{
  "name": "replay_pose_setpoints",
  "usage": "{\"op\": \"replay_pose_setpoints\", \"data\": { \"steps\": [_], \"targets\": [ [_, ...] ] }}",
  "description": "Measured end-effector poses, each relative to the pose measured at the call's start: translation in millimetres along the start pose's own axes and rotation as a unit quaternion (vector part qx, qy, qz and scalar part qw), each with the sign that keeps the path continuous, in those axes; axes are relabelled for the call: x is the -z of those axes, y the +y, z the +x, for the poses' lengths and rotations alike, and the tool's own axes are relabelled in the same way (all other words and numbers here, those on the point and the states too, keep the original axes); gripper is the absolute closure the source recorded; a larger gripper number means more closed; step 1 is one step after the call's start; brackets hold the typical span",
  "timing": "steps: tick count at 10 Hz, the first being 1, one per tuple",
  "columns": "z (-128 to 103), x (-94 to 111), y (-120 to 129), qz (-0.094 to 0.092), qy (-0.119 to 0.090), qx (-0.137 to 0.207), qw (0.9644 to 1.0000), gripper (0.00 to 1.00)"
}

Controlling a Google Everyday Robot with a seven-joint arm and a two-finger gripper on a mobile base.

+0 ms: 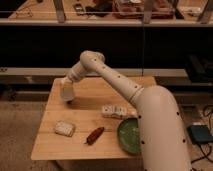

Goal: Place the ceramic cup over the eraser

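Note:
My gripper point(67, 89) is over the left back part of the wooden table point(90, 150), at the end of the arm that reaches in from the right. It is loosening on the ceramic cup point(66, 92), a small cream cup held low, just above the table top. A small dark patch point(70, 101) shows right under the cup's lower edge. I cannot tell whether it is the black eraser or only shadow. The eraser does not show clearly anywhere else.
A pale grey-white pad point(64, 128) lies at the front left. A reddish-brown oblong thing point(95, 135) lies beside it. A white patterned box point(114, 111) sits mid-table. A green plate point(131, 135) is at the front right, partly behind my arm. Dark shelving stands behind the table.

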Motion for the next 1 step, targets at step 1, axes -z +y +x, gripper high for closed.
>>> {"op": "replay_pose_setpoints", "data": {
  "steps": [1],
  "targets": [
    [-0.1,0.0,0.0,0.000,0.000,0.000,1.0000,0.70]
  ]
}}
